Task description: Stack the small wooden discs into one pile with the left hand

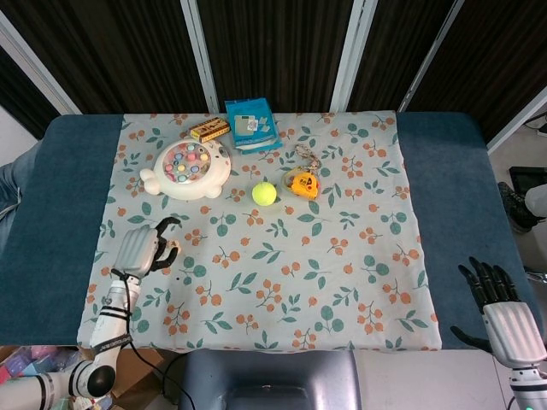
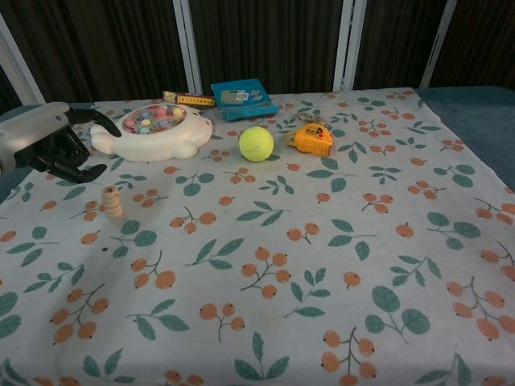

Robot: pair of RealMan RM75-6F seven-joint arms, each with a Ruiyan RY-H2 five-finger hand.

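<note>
A short pile of small wooden discs [image 2: 113, 201] stands upright on the flowered cloth at the left side; in the head view the pile [image 1: 174, 250] peeks out just beside my left fingertips. My left hand [image 2: 50, 147] hovers above and to the left of the pile with its fingers apart, holding nothing and not touching it. In the head view the left hand [image 1: 141, 248] partly covers the pile. My right hand [image 1: 504, 314] hangs off the table's right front corner, fingers spread and empty.
A white fishing-game toy [image 2: 153, 131] sits close behind the left hand. A tennis ball [image 2: 256, 144], a yellow tape measure [image 2: 311, 138], a blue box [image 2: 242, 97] and a small wooden box [image 1: 209, 129] lie along the back of the cloth.
</note>
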